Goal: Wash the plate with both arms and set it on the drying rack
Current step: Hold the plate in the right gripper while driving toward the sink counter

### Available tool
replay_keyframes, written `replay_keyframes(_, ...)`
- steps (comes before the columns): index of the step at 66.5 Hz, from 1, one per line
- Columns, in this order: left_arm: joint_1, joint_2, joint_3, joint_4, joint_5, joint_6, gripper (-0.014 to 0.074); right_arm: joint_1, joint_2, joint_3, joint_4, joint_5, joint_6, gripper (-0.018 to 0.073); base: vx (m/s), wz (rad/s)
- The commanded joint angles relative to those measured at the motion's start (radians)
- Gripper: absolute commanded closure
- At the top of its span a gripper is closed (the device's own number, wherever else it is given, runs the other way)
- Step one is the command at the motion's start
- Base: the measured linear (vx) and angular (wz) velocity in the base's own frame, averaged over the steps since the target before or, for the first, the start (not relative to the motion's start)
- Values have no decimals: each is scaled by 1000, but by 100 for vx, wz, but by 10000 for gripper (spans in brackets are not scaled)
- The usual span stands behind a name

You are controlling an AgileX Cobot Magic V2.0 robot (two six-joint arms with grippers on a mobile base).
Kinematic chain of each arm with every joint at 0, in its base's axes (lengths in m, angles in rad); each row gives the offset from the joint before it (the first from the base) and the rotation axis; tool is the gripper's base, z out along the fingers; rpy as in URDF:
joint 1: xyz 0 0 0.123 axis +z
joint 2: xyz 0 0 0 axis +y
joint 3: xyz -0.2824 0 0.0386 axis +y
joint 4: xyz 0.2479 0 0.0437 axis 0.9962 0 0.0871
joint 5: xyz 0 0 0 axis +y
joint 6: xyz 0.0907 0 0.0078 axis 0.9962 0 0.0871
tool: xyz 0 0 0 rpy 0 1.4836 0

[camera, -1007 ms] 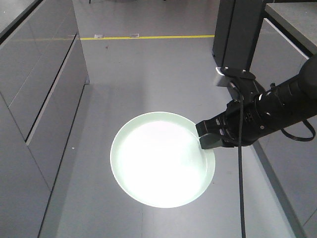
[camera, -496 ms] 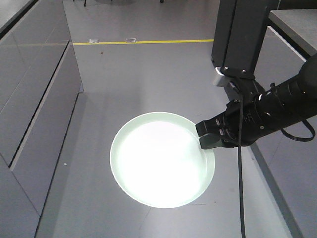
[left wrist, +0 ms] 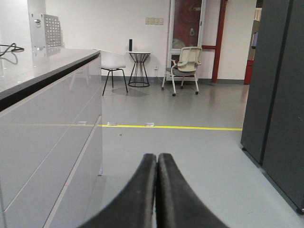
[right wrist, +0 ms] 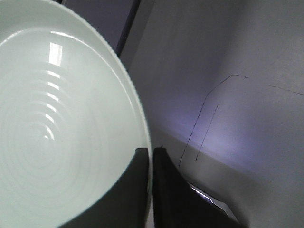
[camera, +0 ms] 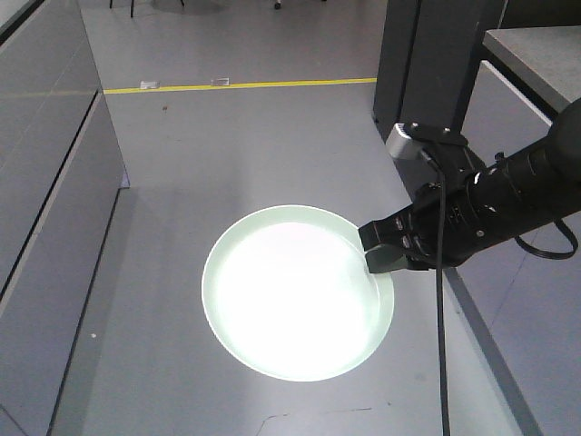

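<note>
Closest in, the right wrist view shows the right gripper (right wrist: 150, 171) clamped on the edge of the round, pale mint-green glossy plate (right wrist: 57, 123). One black finger lies on the inner face and the other sits just outside the raised rim. Faint concentric rings show on the plate's shallow surface.

From the front-facing view, the plate (camera: 298, 304) faces upward, clear of the smooth grey floor (camera: 272, 163), with its middle washed out to bright white. The right gripper (camera: 376, 251) grips the rim on the plate's right side. Behind it, the black right arm (camera: 517, 191) stretches away towards the right edge. A thin black cable (camera: 442, 345) hangs down from it, and a silver-grey block (camera: 408, 143) sits near the wrist.

In the left wrist view, the left gripper (left wrist: 156, 190) has its two black curved fingers pressed together with nothing between them.

To the left of it runs a long pale grey drawer cabinet (left wrist: 47, 156) with a dark top. On the right stands a tall dark grey cabinet (left wrist: 275, 95). Further off, a yellow tape line (left wrist: 180, 127) crosses the floor. Beyond that, near the far wall, stand a white chair (left wrist: 113, 64), a black wire side table (left wrist: 138, 69) and a cream office chair (left wrist: 184, 66).
</note>
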Motion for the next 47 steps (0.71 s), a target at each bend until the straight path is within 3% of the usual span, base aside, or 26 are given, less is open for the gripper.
replay_keyframes(1,-7,-14,-26,-8,-69,-9,603,-3,-37,-23,39,-23,-7,561,25,-9)
replay_keyframes(47,-7,-14,-26,-8,-69,-9,603,-3,-37,-23,39,-23,-7,561,25,-7)
